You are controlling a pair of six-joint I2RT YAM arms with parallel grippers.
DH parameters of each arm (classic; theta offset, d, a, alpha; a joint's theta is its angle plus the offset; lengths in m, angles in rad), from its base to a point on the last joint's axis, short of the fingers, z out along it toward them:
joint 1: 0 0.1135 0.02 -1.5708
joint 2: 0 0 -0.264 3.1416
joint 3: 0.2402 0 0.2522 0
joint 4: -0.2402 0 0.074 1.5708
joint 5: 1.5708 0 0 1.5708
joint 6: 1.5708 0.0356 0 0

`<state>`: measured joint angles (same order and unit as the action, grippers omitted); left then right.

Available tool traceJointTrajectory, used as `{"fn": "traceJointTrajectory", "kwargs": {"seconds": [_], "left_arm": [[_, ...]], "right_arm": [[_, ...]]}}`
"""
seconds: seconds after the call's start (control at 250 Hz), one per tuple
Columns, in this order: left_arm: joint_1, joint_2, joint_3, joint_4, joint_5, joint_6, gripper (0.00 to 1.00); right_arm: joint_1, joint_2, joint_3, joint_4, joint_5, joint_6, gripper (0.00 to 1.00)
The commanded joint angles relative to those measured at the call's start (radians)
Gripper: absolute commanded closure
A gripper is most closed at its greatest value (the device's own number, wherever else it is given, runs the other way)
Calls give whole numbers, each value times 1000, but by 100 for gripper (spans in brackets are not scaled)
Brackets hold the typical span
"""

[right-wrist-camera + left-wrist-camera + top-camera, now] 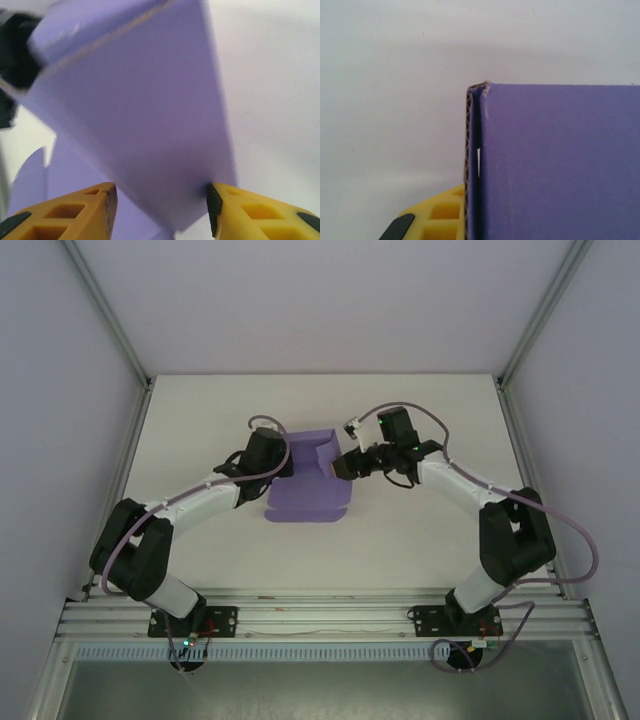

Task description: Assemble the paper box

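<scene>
The purple paper box point(310, 495) lies half folded mid-table, its base flat and a wall raised at its far right. My left gripper point(288, 466) is at the box's left side, shut on an upright wall point(555, 165). Its corrugated edge stands just right of one yellow finger point(442, 215), and the other finger is hidden behind the card. My right gripper point(343, 464) is at the raised right flap point(145, 115). Its jaws point(161, 200) stand half wide, with the flap spanning between the two pads and the right pad point(215, 207) against the flap's edge.
The white table point(430, 420) stretches around the box on all sides. Slanted aluminium posts point(125, 455) and pale walls close it in left and right. The mounting rail point(320, 615) runs along the near edge with both arm bases on it.
</scene>
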<state>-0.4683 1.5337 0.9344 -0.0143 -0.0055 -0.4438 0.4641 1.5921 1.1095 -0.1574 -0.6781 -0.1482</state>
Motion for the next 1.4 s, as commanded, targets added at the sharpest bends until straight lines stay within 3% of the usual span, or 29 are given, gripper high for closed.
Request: {"fn": "traceJointTrajectory", "kwargs": {"seconds": [0.0, 0.068, 0.184, 0.296, 0.472, 0.612, 0.668, 0.863, 0.991, 1.091, 1.243, 1.395], "left_arm": [[-22, 12, 38, -30, -25, 4, 100], [-32, 16, 49, -45, -41, 1, 100], [-40, 16, 55, -47, -37, -1, 100], [-49, 11, 59, -51, -40, -12, 100], [-71, 20, 75, -47, -60, -54, 100], [-72, 45, 118, -102, -108, -145, 100], [-72, 52, 129, -123, -123, -170, 100], [-69, 76, 159, -181, -161, -216, 100], [-69, 84, 164, -174, -145, -209, 100], [-67, 88, 169, -166, -140, -188, 100], [-50, 89, 163, -132, -67, -136, 100], [-25, 80, 154, -139, -5, -89, 100]], "right_arm": [[34, -29, 1, 122, 320, 105, 50], [61, -19, 5, 143, 442, 115, 57], [87, 12, 31, 142, 509, 120, 68], [117, 48, 55, 133, 630, 146, 69], [177, 132, 60, 223, 1002, 293, 84], [190, 241, 175, 48, 1343, 433, 92], [189, 274, 203, -4, 1427, 438, 100], [186, 374, 303, -155, 1646, 412, 100], [182, 341, 277, -101, 1532, 376, 100], [182, 273, 204, 33, 1375, 310, 78], [178, 95, 44, 224, 974, 222, 51], [168, -111, -76, 262, 691, 184, 9]]}}
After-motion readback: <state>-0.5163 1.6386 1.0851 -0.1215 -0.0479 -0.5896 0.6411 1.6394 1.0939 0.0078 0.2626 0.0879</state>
